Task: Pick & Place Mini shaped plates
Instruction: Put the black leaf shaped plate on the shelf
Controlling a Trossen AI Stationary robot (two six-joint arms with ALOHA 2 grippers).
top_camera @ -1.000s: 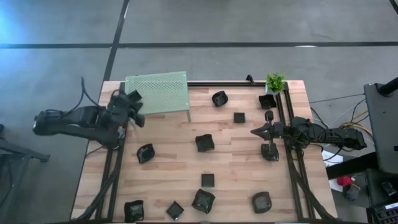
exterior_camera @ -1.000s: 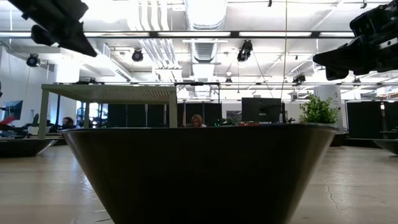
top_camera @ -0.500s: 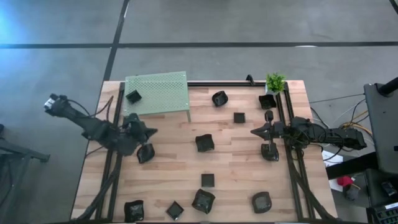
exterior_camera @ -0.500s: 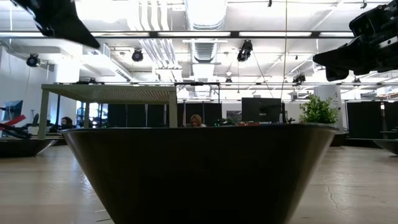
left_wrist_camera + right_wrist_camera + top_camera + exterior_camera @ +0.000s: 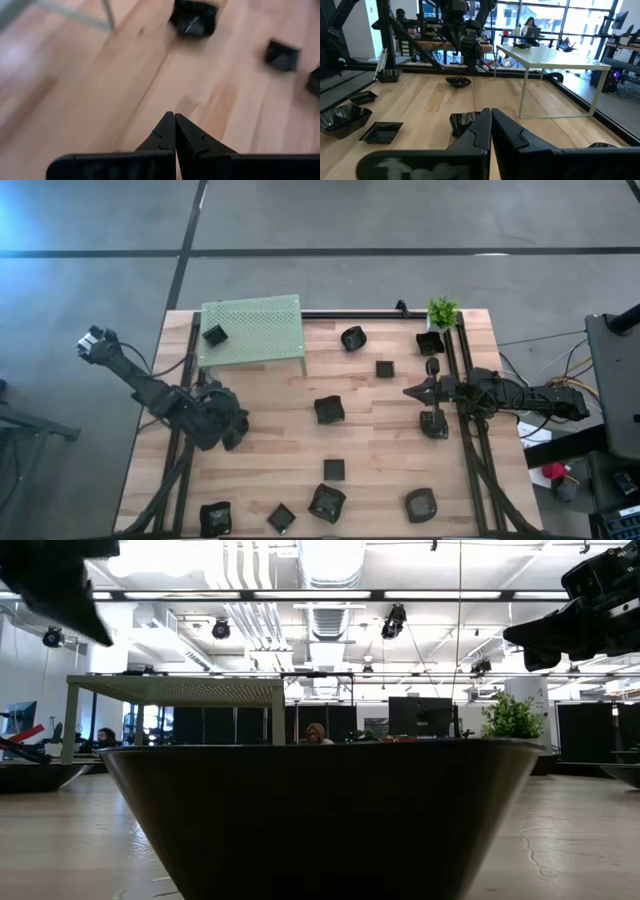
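- Mini shaped plates lie scattered over the wooden table: one near the middle, a row of four along the near edge, several toward the far right corner, and one small square plate on top of the green perforated platform at the far left corner.
- Left gripper hangs well above the table near the left edge, its fingers pressed together and holding nothing; the arm runs in from beyond the left edge, bent at the elbow.
- In the left wrist view, bare wood lies just ahead of the tips, with an angular plate and a smaller square plate farther on.
- Right gripper hangs above the right side of the table, pointing toward the centre, fingers together and empty; its arm reaches level across the right rail.
- A round plate rests just beside the right arm, toward the near edge.
- A small potted plant stands at the far right corner, next to another plate.
- In the low view, one plate stands close before the lens and hides most of the table behind it.
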